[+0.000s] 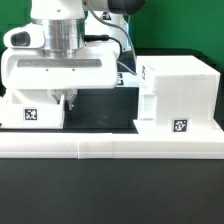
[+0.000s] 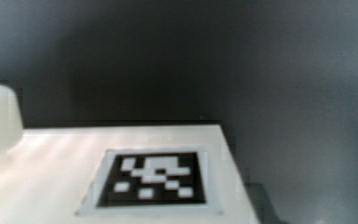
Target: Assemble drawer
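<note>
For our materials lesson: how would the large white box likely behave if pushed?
The box looks like rigid plastic with flat walls, so it would probably stay stiff. Its broad flat base suggests sliding, not rolling or tipping. The low wall alongside it would likely block a push that way.

White and boxy at the gripper, ribbed silver at the wrist cylinder, with black cable looping alongside.
</note>
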Robot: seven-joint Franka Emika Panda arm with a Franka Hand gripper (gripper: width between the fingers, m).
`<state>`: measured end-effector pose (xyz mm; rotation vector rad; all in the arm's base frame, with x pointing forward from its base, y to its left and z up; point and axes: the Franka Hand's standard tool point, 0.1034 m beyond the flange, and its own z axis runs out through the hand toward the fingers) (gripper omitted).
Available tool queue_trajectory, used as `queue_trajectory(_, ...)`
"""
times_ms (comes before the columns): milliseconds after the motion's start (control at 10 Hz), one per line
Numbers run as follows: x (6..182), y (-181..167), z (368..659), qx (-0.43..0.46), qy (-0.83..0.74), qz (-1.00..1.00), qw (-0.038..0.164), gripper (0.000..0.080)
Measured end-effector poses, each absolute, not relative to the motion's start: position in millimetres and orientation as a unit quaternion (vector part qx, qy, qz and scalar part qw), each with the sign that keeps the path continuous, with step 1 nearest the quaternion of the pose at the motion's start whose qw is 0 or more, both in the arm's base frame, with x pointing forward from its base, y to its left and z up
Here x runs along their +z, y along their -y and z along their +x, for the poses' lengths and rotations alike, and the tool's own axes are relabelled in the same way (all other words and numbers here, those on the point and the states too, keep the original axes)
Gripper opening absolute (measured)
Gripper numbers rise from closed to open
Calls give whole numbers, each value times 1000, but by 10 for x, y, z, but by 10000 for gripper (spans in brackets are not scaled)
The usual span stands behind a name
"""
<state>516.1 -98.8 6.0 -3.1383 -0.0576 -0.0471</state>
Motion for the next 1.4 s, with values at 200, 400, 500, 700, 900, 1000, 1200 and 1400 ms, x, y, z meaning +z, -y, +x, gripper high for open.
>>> queue_trajectory(200,82,853,5199,-11,76,-997,-11,41)
queue_trajectory(400,147,723,5248,-15,103,-995,-12,42)
queue_trajectory(500,174,676,5249,-12,130,-991,-9,42)
queue_trajectory(700,173,674,5248,-12,153,-988,-8,42)
queue_trajectory(900,170,675,5245,-11,153,-988,-8,42)
queue_trajectory(1000,166,677,5249,-10,207,-978,-12,42)
queue_trajectory(1200,158,612,5270,-5,322,-947,-15,42)
queue_trajectory(1400,170,564,5294,0,393,-920,-16,42)
